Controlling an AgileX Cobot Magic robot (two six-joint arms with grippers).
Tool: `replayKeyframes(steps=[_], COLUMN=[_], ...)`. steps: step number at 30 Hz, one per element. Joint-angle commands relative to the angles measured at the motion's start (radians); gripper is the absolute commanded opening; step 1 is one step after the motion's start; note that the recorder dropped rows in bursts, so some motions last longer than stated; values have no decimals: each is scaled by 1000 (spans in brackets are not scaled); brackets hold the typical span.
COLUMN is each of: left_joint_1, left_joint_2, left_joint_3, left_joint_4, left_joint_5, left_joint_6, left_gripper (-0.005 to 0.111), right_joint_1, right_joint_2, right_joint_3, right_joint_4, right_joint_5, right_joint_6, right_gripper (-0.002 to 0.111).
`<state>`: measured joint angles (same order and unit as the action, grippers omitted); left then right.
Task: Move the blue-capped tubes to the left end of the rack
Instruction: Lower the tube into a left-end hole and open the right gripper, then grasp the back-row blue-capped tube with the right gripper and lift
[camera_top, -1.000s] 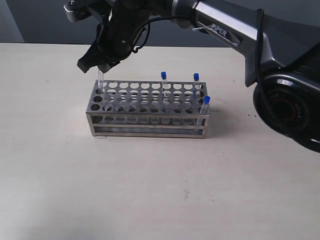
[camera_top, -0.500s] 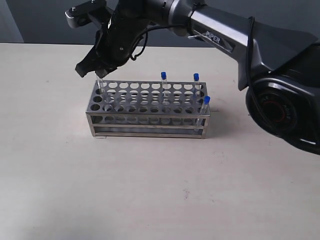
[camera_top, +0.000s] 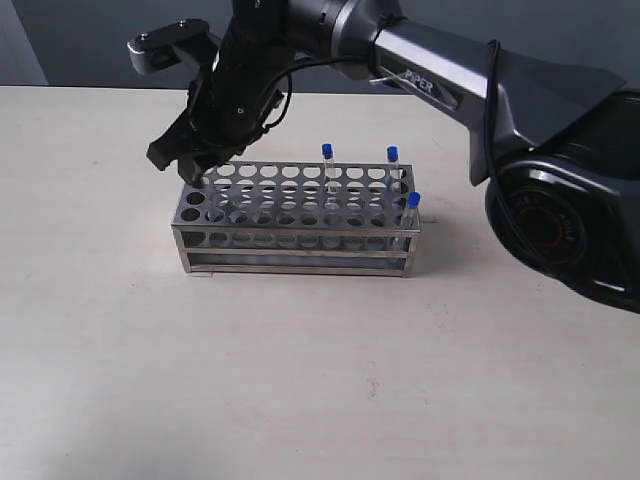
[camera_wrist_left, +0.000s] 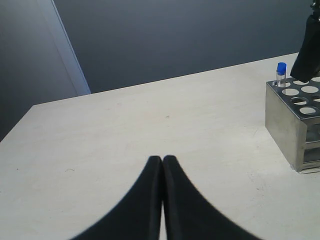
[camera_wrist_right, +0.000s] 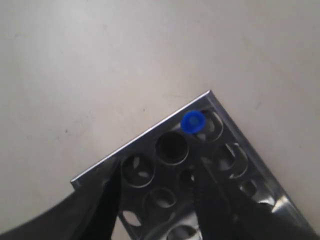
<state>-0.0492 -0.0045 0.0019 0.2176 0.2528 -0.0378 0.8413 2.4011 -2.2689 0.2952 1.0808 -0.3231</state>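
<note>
The silver rack (camera_top: 300, 236) stands mid-table. Three blue-capped tubes show in the exterior view: one mid back row (camera_top: 327, 153), one at the far right corner (camera_top: 393, 155), one at the near right corner (camera_top: 413, 201). Another blue-capped tube (camera_wrist_right: 193, 122) stands in the rack's (camera_wrist_right: 152, 136) left far corner hole, also seen in the left wrist view as a blue-capped tube (camera_wrist_left: 281, 70). My right gripper (camera_wrist_right: 156, 172) hovers open just over that end, nothing between its fingers; in the exterior view the right gripper (camera_top: 186, 163) hides this tube. My left gripper (camera_wrist_left: 162, 160) is shut and empty, over bare table.
The pale table (camera_top: 320, 380) runs wide in front of and left of the rack. A big round joint of the right arm bulks at the right. A dark wall stands behind the table's far edge.
The right gripper came down to the rack's left far corner with the tube, then its jaws parted and let the tube go in the corner hole. The other tubes stayed put.
</note>
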Motion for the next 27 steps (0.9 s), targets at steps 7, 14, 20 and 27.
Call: replayKeyframes(steps=[7, 14, 20, 27], left_joint_1=[-6, -6, -6, -6], left_joint_2=[4, 4, 4, 4], left_joint_3=[-2, -2, -2, -2], left_joint_4=[4, 4, 4, 4], left_joint_5=[-13, -13, -13, -13], left_joint_6=[-3, -3, -3, -3], left_gripper=[0, 0, 0, 0], right_joint_1=[-4, -30, -78, -104], right_joint_2=[-78, -121, -113, -93], right_joint_3=[1, 1, 1, 1], right_joint_4=[-140, -379, -365, -377], right_joint_5=[140, 140, 140, 140], right_joint_6=[80, 228, 249, 274], right_gripper=[45, 45, 45, 45])
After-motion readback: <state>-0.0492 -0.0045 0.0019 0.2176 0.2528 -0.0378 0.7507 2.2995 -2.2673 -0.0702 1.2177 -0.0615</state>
